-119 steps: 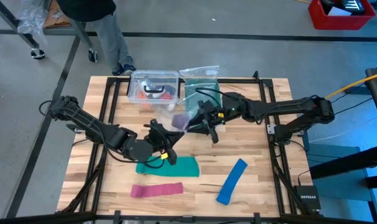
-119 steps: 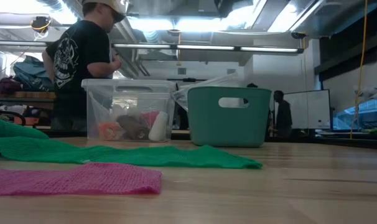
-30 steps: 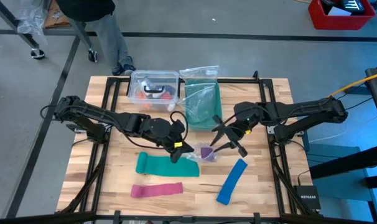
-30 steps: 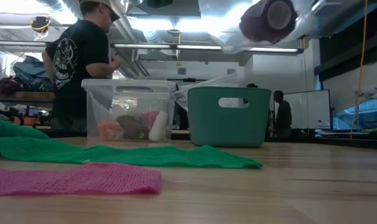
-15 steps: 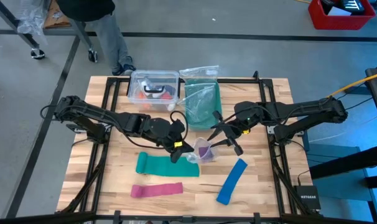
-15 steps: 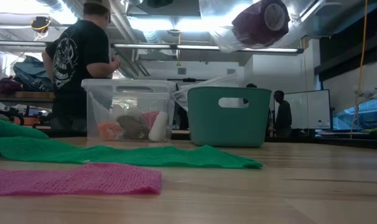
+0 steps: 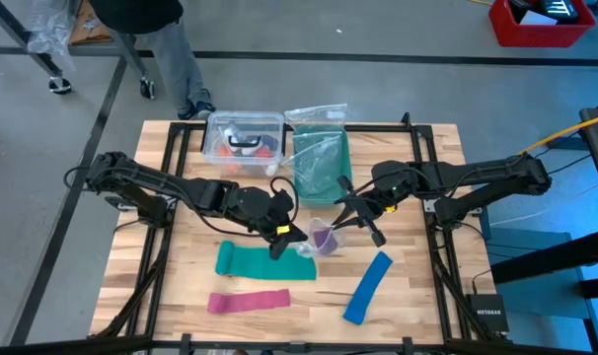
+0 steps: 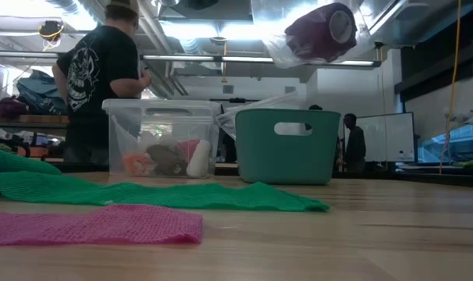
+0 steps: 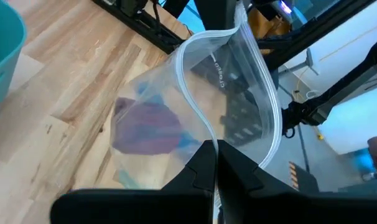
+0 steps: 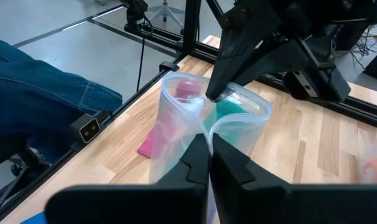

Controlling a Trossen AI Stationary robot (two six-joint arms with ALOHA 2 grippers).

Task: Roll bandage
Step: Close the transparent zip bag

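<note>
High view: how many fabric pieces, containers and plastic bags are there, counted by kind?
Flat fabric strips on the table: 3, green, pink, blue
Purple bandage roll: 1, inside the clear zip bag both grippers hold up
Bins: 2, clear plastic tub, teal bin
Clear plastic bags: 2, the second at the teal bin
Total: 8

Bare wood lies right of the blue strip [image 7: 367, 287]; bins [image 7: 244, 139] crowd the far edge.
</note>
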